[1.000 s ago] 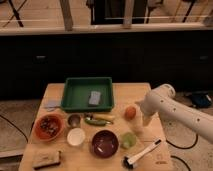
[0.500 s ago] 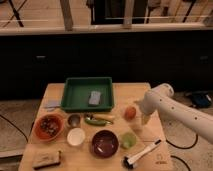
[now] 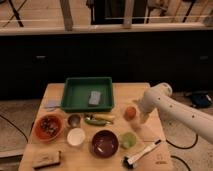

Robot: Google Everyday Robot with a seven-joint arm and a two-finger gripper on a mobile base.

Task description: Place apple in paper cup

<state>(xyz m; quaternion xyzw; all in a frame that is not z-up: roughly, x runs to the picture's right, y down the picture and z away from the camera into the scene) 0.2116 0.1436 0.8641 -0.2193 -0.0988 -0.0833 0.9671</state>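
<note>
**Apple**: small, round, orange-red. Lies on the wooden table, right of centre, near the tip of the green-yellow vegetable. Judged firm, light and smooth-skinned, so apt to roll or slip from an off-centre pinch. Best taken from above, across its widest girth.

**Gripper**: hangs just right of the apple, at the end of the white arm. It is open; whether it touches the fruit cannot be told.

**White cup**: probably the paper cup. Upright, front left, well apart from the apple, beyond the dark purple bowl.
</note>
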